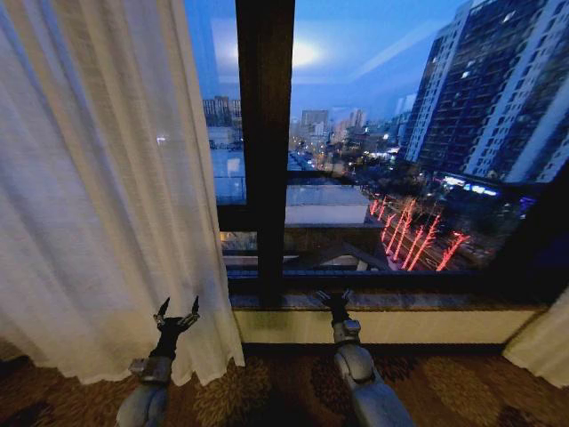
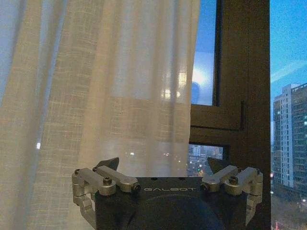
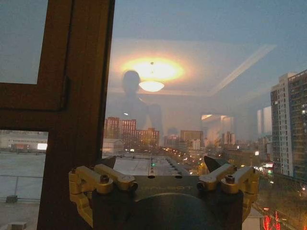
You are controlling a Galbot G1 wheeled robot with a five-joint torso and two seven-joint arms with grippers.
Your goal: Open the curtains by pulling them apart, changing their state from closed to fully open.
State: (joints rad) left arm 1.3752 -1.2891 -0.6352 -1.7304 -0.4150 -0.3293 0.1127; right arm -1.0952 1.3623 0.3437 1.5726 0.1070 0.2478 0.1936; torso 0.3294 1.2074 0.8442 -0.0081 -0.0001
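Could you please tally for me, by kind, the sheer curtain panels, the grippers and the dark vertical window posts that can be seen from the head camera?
Sheer curtain panels: 2, left curtain panel, right curtain panel at the frame edge.
Grippers: 2, left gripper open by the left panel's hem, right gripper at the windowsill.
Window posts: 1, window post.
Total: 5.

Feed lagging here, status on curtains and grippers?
Left gripper open at left curtain edge. Right gripper open, low before window frame. Right curtain bunched aside.

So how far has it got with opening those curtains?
Mostly done: the left sheer curtain is drawn aside and the right curtain sits at the far edge, baring the window. Both tools, left and right, hang open, holding nothing. The left panel could perhaps go further.
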